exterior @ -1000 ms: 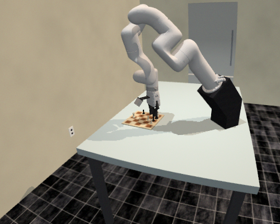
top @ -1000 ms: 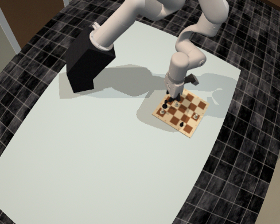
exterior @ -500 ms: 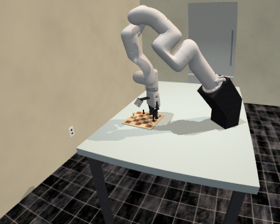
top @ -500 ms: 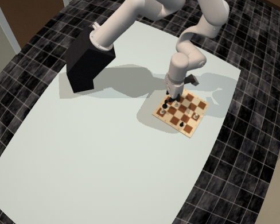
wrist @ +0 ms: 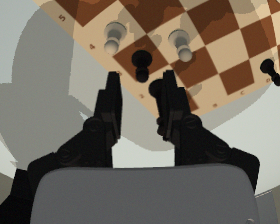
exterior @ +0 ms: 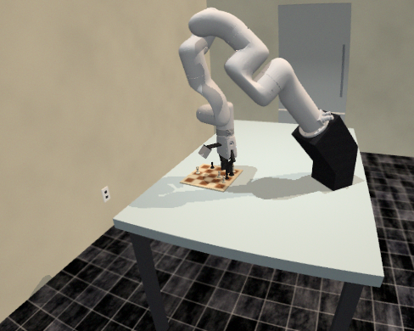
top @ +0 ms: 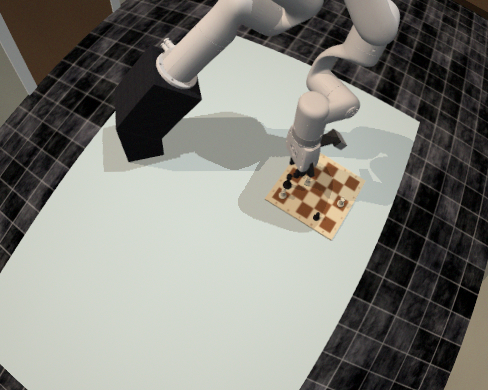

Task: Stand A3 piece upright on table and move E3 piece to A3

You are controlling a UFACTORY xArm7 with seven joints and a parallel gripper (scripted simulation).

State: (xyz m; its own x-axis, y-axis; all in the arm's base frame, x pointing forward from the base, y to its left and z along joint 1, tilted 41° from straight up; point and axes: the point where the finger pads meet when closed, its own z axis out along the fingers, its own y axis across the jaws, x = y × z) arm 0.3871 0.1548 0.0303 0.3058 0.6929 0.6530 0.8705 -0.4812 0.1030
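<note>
The small chessboard (top: 353,182) (exterior: 190,181) lies on the white table (top: 159,254) (exterior: 262,220). My gripper (top: 302,170) (exterior: 228,170) (wrist: 141,85) is low over the board's edge nearest the arm. Its fingers stand apart with nothing between them. In the wrist view a black pawn (wrist: 143,61) (top: 287,181) sits just beyond the fingertips, in line with the gap. A second black piece (wrist: 156,87) touches the right finger's tip. Two pale pieces (wrist: 114,36) (wrist: 181,45) stand one row further in. I cannot tell which squares they are on.
More pieces stand on the board: a pale one (top: 340,203) and a black one (top: 315,216) (wrist: 269,67) toward its far side. The arm's black base block (top: 151,106) (exterior: 332,152) stands at the table's side. The table edge (exterior: 241,254) runs nearby.
</note>
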